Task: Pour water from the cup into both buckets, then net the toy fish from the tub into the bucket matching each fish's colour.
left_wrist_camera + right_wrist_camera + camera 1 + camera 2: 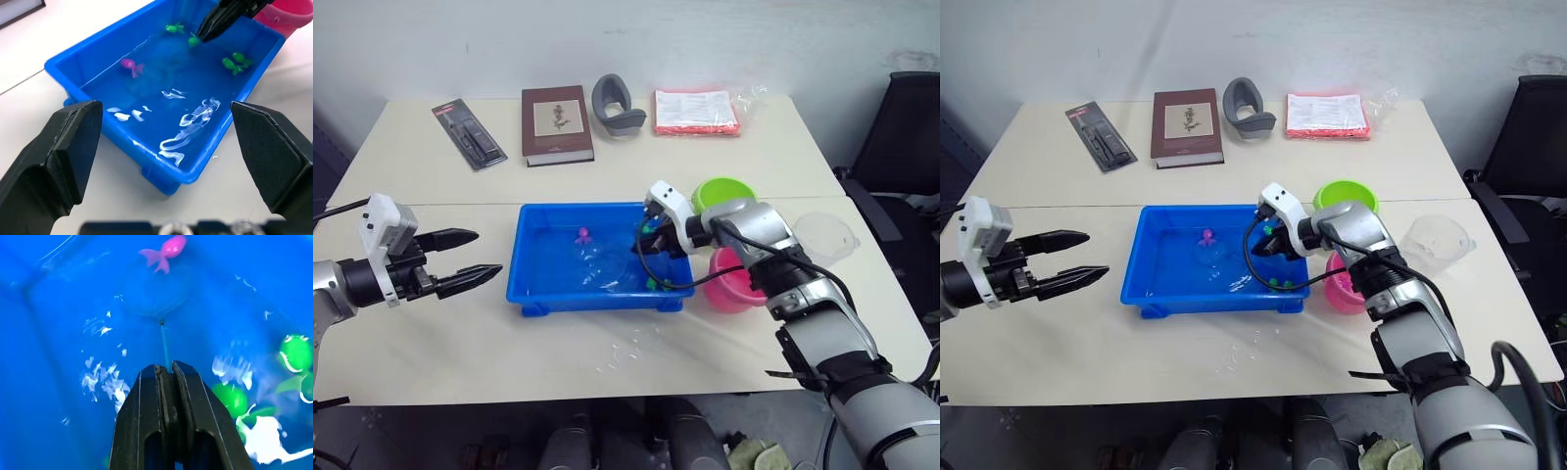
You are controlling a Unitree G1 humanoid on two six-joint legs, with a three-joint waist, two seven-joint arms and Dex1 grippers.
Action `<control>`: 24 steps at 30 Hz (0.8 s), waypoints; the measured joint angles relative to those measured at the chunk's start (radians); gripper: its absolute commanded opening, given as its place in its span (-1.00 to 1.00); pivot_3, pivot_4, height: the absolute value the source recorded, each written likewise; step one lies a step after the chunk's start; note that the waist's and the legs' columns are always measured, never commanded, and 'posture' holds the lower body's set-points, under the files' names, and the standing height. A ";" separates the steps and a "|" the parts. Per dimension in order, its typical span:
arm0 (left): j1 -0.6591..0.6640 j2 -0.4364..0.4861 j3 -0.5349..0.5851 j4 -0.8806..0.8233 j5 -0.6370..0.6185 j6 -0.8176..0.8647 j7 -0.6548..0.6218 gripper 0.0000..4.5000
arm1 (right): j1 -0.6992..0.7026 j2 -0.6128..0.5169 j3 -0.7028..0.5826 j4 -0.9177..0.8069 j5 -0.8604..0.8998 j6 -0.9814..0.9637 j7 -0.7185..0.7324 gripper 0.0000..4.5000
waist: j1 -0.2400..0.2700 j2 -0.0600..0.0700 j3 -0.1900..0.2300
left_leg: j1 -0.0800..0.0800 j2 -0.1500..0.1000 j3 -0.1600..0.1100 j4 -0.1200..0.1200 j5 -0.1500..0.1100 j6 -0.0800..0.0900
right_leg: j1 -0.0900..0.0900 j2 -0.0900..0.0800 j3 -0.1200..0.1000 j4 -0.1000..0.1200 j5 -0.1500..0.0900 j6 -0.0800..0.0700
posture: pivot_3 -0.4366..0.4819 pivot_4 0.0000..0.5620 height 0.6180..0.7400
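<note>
- The right gripper [166, 369] has its fingers clamped on the net [155, 296] handle, hoop submerged in the tub [533, 289] beside the pink fish [166, 249].
- It should scoop slowly beneath the fish.
- The left gripper [470, 258] hovers wide open, holding nothing.

The tub [533, 264] sits mid-table, with fish [131, 65] in it. Two buckets [724, 192] stand just right of it, one behind the other, the cup [1436, 238] further right. A book [555, 123] lies behind.
</note>
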 measured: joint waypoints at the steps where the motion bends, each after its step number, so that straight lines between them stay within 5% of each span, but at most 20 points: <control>1: 0.001 0.000 0.002 0.000 0.000 -0.002 0.004 0.99 | -0.007 0.005 -0.003 0.013 -0.002 -0.007 -0.001 -1.00 | -0.002 0.000 0.000 | 0.000 0.000 0.000 0.000 0.000 0.000 | 0.000 0.000 0.000 0.000 0.000 0.000 | -0.05 -0.47 1.00; 10: 0.013 -0.006 0.013 -0.047 -0.009 -0.001 0.040 0.99 | -0.022 0.031 -0.010 0.044 -0.015 -0.104 0.047 -1.00 | -0.007 0.000 0.000 | -0.001 0.000 -0.001 0.000 0.000 0.000 | 0.000 0.000 -0.001 0.000 0.000 0.000 | -0.05 -0.47 1.00; 16: -0.038 -0.006 -0.010 -0.041 -0.044 0.017 0.029 0.99 | 0.123 -0.055 -0.047 -0.325 0.055 -0.013 0.100 -1.00 | 0.007 0.000 0.000 | -0.002 0.000 -0.002 0.001 0.000 0.000 | 0.000 0.000 -0.002 -0.001 0.000 0.000 | -0.05 -0.47 1.00; 24: -0.219 -0.053 -0.263 -0.007 -0.018 -0.009 -0.038 0.99 | 0.390 -0.287 -0.260 -0.769 0.199 0.159 0.060 -1.00 | 0.044 0.000 0.000 | -0.003 -0.001 -0.002 0.001 -0.001 0.001 | 0.001 0.000 -0.003 -0.003 0.000 0.001 | -0.05 -0.47 1.00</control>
